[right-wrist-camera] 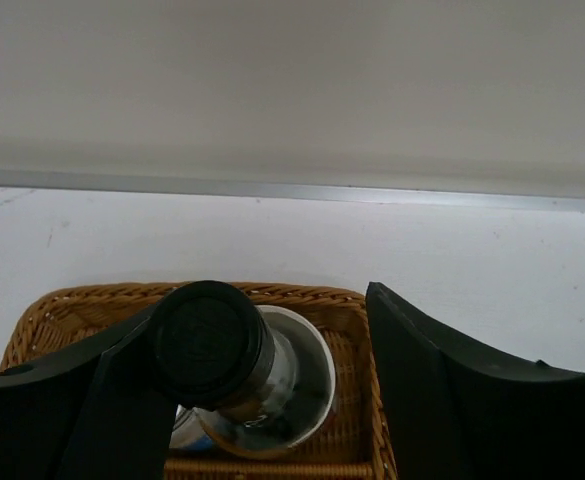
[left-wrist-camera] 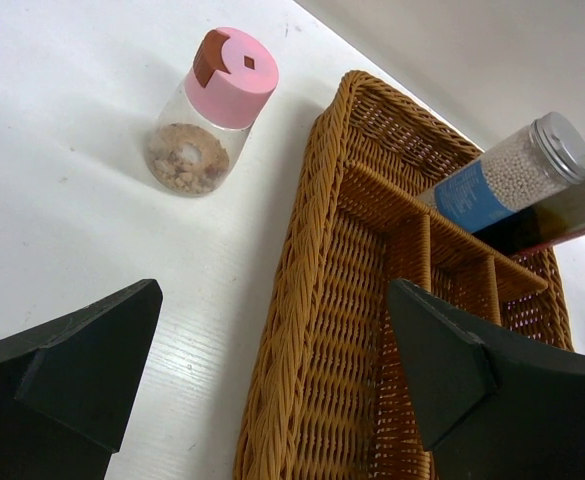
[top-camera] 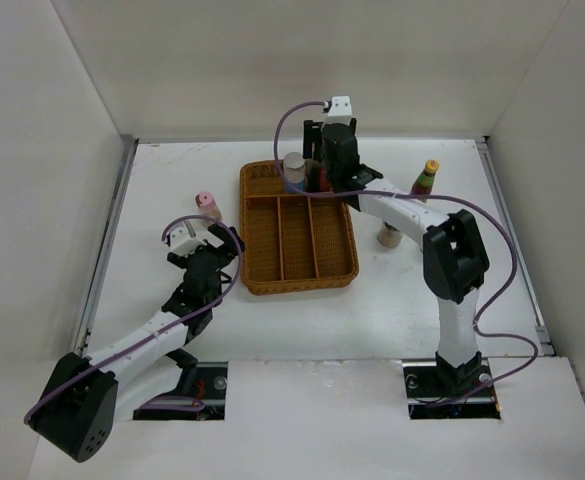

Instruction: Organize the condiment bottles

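A black-capped dark bottle (right-wrist-camera: pixel 212 345) stands in the far compartment of the wicker tray (top-camera: pixel 297 262), beside the grey-lidded blue-labelled jar (top-camera: pixel 294 170). My right gripper (right-wrist-camera: pixel 272 340) straddles the bottle and is open: the left finger touches it, the right finger (right-wrist-camera: pixel 442 390) stands clear. My left gripper (left-wrist-camera: pixel 272 370) hangs open just left of the tray, holding nothing. The pink-lidded jar (left-wrist-camera: pixel 212 115) stands on the table left of the tray. The yellow-capped bottle (top-camera: pixel 427 178) and a white-lidded jar (top-camera: pixel 389 236) are right of the tray.
The tray's three long near compartments (top-camera: pixel 297 235) hold nothing. White walls enclose the table on three sides. The right arm's forearm (top-camera: pixel 402 210) reaches across between the tray and the bottles on the right.
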`<act>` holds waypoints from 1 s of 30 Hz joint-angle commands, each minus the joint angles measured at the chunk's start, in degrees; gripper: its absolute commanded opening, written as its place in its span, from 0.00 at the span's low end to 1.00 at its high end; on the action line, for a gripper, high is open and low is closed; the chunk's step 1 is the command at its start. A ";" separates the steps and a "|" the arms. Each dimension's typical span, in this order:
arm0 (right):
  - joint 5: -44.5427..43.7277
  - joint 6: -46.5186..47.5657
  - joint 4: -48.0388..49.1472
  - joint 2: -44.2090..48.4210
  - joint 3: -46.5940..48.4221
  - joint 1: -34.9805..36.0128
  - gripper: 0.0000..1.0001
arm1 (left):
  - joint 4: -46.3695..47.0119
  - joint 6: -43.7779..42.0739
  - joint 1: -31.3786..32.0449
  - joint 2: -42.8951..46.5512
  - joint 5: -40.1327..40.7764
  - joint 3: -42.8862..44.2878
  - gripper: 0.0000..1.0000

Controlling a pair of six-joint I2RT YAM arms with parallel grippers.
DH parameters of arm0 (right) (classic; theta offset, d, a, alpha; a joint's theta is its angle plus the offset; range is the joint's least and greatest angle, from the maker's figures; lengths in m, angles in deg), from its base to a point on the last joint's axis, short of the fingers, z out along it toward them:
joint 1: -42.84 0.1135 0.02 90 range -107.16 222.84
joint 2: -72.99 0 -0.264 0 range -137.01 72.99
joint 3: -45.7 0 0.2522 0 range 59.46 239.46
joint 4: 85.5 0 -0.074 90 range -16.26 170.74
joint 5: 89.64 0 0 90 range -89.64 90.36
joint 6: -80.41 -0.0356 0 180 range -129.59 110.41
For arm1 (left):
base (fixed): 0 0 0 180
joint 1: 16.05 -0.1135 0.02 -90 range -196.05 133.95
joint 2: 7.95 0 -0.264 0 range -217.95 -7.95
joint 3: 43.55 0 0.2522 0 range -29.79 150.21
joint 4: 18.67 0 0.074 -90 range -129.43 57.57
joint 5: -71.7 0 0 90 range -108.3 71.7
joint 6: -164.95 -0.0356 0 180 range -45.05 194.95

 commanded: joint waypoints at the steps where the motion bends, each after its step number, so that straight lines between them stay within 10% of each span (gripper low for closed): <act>1: 0.06 -1.14 2.91 8.72 -1.03 0.45 0.82 | 2.38 0.31 -0.47 1.00 0.28 -0.31 1.00; 15: -7.85 -13.43 -6.83 38.26 -39.78 -4.46 0.99 | 2.29 0.40 -0.03 -0.40 -0.16 0.22 1.00; 27: -6.01 -17.31 -10.19 30.63 -44.46 -10.00 0.99 | 2.46 0.40 0.14 -1.90 -0.16 0.92 1.00; 30: -5.91 -17.66 -10.63 28.08 -43.58 -10.53 0.86 | 2.11 0.40 0.23 -1.99 -0.16 0.84 1.00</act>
